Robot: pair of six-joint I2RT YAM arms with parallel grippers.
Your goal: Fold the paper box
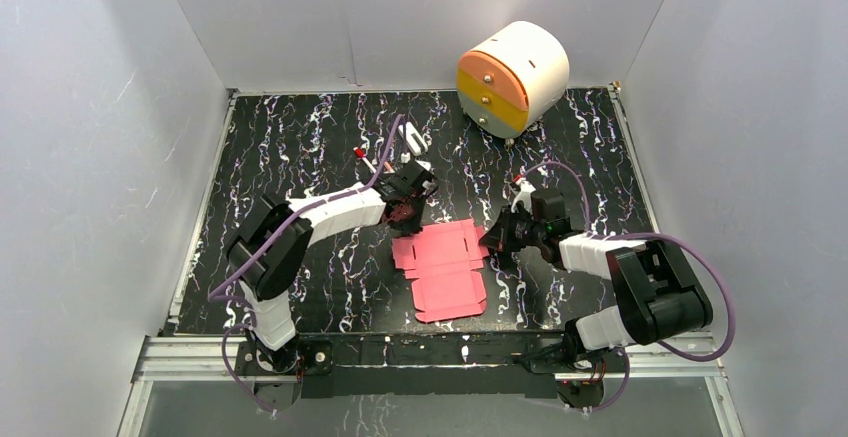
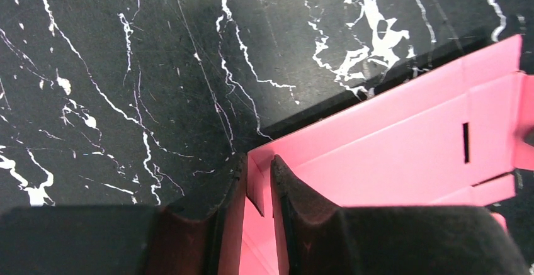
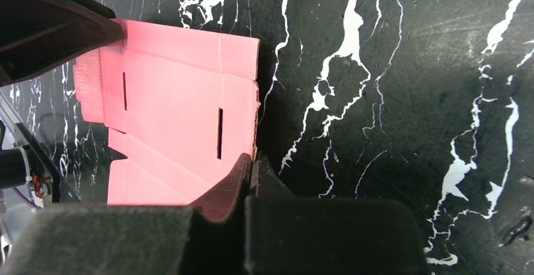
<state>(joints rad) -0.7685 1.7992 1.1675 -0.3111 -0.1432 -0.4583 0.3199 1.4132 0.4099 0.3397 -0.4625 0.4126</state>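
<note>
While the paper box [image 1: 445,265] lies flat, both grippers — left [image 2: 259,180], right [image 3: 252,165] — pinch its opposite edges.

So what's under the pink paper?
Under the paper box, only the black marbled table shows around its edges. The sheet lies flat and covers whatever is directly beneath. The left gripper and right gripper pinch its far corners.

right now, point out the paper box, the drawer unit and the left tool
paper box [image 1: 445,269], top view, middle of the flat sheet
drawer unit [image 1: 535,57], top view, white curved side
left tool [image 2: 259,190], left wrist view, between its fingertips
</note>
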